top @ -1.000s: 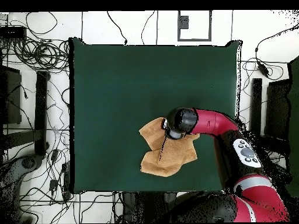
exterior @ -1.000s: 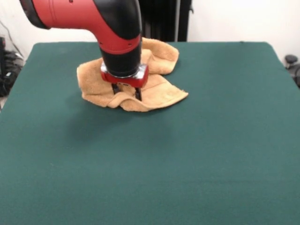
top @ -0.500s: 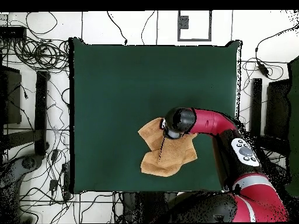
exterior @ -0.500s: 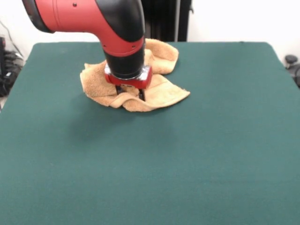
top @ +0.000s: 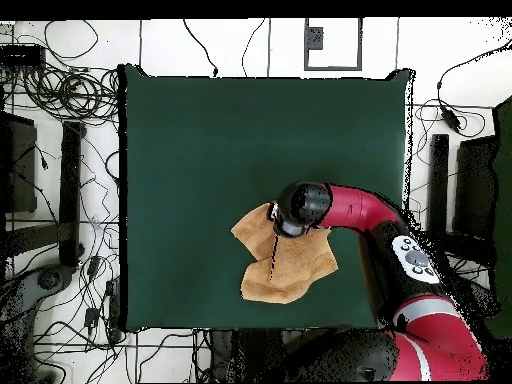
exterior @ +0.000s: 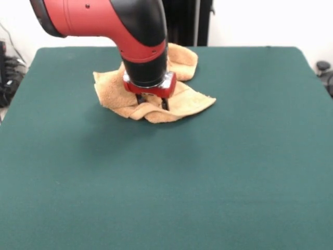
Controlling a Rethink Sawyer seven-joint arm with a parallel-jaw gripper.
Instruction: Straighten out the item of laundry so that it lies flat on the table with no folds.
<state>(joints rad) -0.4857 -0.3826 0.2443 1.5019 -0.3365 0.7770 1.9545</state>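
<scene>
While the arm (exterior: 135, 36) reaches down at the far side of the green bench (exterior: 208, 172), fingers (exterior: 151, 102) pinching a raised fold of the rumpled tan towel (exterior: 182, 101), towel still creased

The robot arm (exterior: 104, 21) at the top of the front view is shiny red with a black bend and a black round end. Under that sits a red ring with silver corners. In the overhead view a grey oval patch with buttons (top: 412, 258) shows on it.
</scene>
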